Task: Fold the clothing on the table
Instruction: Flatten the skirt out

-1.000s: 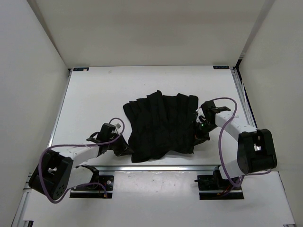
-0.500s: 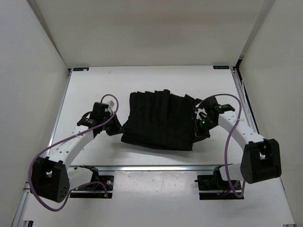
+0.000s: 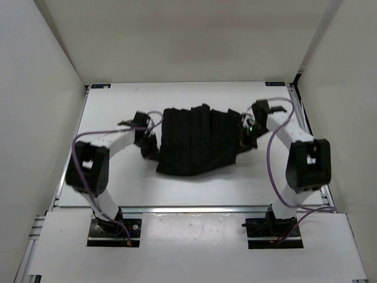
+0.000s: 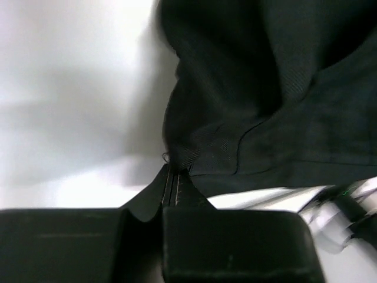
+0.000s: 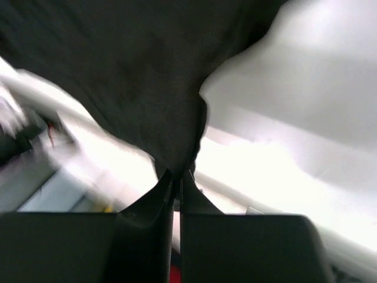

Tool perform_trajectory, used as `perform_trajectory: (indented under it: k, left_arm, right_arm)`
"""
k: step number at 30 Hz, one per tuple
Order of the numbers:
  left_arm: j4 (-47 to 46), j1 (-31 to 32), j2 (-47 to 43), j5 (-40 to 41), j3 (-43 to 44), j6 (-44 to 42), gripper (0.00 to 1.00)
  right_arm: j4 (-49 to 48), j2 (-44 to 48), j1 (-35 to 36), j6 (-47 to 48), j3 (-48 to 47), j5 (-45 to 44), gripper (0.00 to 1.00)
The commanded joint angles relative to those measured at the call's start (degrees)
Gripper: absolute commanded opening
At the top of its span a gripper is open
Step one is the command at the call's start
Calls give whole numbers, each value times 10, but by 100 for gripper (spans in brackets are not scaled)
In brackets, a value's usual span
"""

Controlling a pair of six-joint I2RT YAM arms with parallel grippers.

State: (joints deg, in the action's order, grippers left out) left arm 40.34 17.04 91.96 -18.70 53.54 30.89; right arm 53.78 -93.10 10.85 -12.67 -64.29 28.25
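Note:
The clothing (image 3: 197, 140), a black pleated garment, is bunched across the middle of the white table (image 3: 118, 183), its near part lifted and hanging between both arms. My left gripper (image 3: 150, 143) is shut on its left edge; in the left wrist view the cloth (image 4: 247, 118) runs up from the pinched jaws of the left gripper (image 4: 174, 174). My right gripper (image 3: 242, 134) is shut on the right edge. In the right wrist view the fabric (image 5: 135, 71) narrows into the right gripper (image 5: 175, 175), whose jaws are closed.
White walls enclose the table on three sides. Silver rails run along the left edge (image 3: 72, 153), the right edge (image 3: 301, 127) and the near edge (image 3: 188, 208). Purple cables loop off both arms.
Both grippers have carried the garment's near corners away from the arm bases toward the far side. The cloth has drawn up into a shorter, bunched shape. The left gripper stayed closed.

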Motion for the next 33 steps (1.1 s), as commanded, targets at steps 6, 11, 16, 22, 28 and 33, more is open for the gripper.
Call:
perform_trajectory:
  k: [6, 11, 16, 22, 28, 33]
  left_arm:
    - [-115, -42, 131, -76, 521, 34, 0]
    - [-156, -90, 78, -120, 547, 70, 0]
    - [-225, -114, -4, -172, 378, 104, 0]
    - [-214, -129, -45, -176, 316, 94, 0]
    - [-199, -127, -65, -167, 336, 87, 0]
    - [-255, -132, -124, -204, 257, 126, 0]
  right_arm:
    - [-32, -111, -52, 23, -522, -206, 0]
    - [-215, 84, -23, 41, -346, -281, 0]
    - [-261, 202, -38, 20, -140, -234, 0]
    - [-267, 283, -57, 23, -50, -235, 0]
    - [-263, 305, -56, 48, -93, -238, 0]
    - [-209, 290, -43, 41, -111, -221, 0]
